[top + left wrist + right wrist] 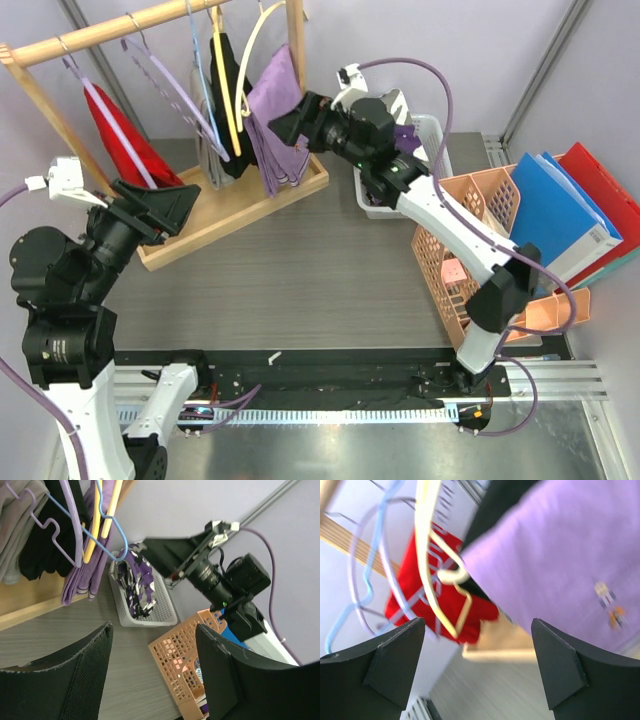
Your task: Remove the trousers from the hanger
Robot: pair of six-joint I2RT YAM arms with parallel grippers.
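Note:
The lilac trousers point(277, 118) hang over a yellow hanger point(243, 75) on the wooden rack; they fill the upper right of the right wrist view point(560, 555), with the yellow hanger point(432, 565) to their left. My right gripper point(292, 112) is open right beside the trousers, nothing between its fingers point(477, 665). The camouflage trousers point(135, 587) lie in a white basket point(165, 612) behind the right arm. My left gripper point(165, 205) is open and empty point(155, 675), near the rack's left front corner.
The rack's wooden base point(230, 215) sits at the back left. A red garment point(125, 140), a black one point(228, 100) and empty hangers also hang there. An orange lattice basket point(470, 240) and blue and red folders point(560, 210) stand at the right.

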